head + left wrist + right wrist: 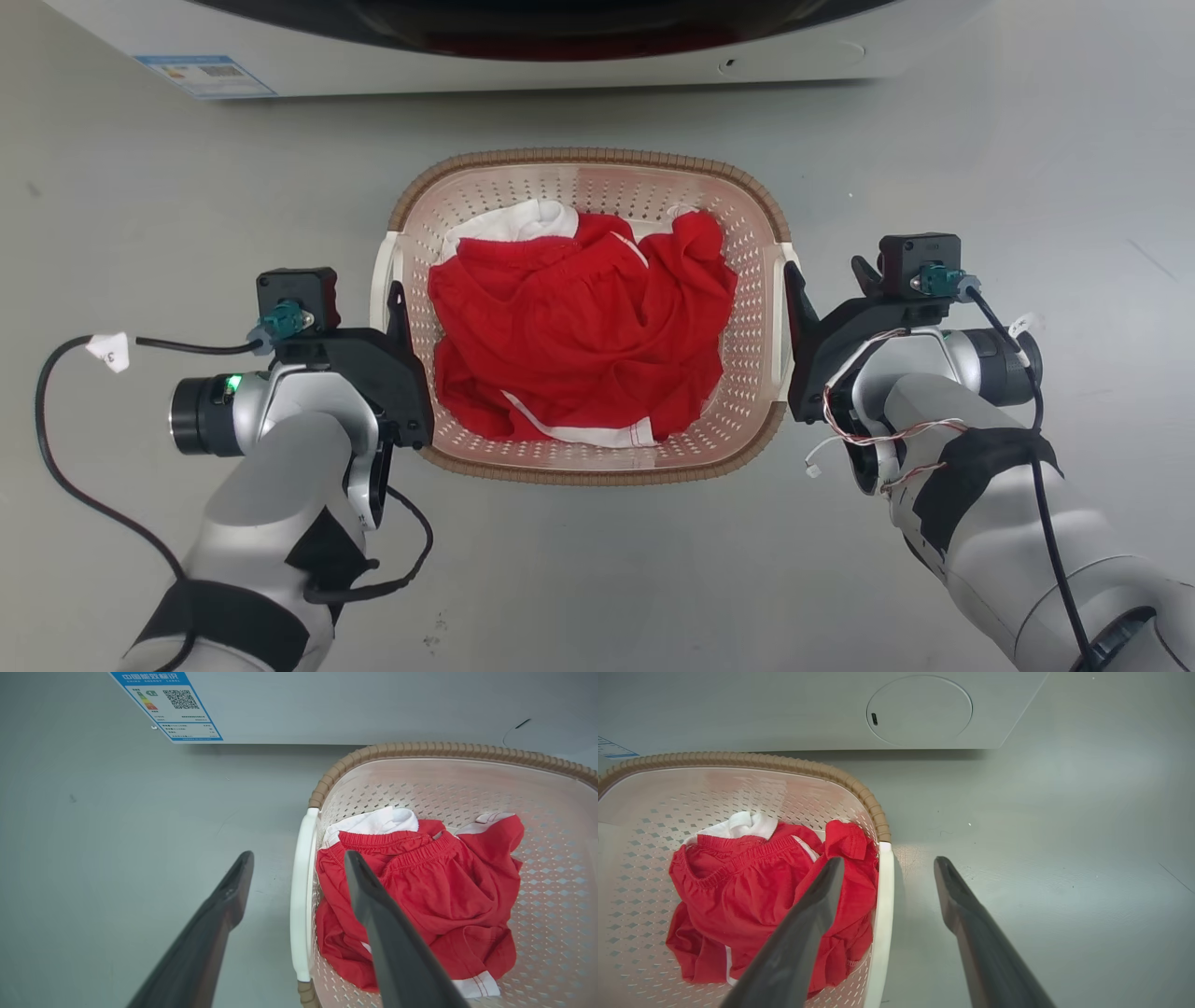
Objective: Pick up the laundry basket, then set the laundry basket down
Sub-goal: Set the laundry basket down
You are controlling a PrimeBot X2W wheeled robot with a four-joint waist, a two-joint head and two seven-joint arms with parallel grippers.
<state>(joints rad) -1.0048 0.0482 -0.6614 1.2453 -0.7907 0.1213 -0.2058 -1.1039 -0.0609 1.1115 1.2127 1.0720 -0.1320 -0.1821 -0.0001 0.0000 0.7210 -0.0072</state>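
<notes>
The laundry basket (588, 156), pale pink and perforated with a brown woven-look rim, stands on the grey floor and holds red and white clothes (579, 327). My left gripper (387, 297) is open at its left white handle (379, 271). In the left wrist view the fingers of the left gripper (299, 858) straddle that handle (301, 896), one outside the basket (420, 748) and one over the clothes (434, 891). My right gripper (794, 280) is open at the right handle. In the right wrist view the right gripper (888, 861) straddles the handle (883, 905) of the basket (738, 758) the same way.
A white washer (485, 77) stands just beyond the basket, with a blue label (168, 704) on its front and a round cover (920, 709) at its lower right. Bare grey floor (140, 205) lies on both sides and in front of the basket.
</notes>
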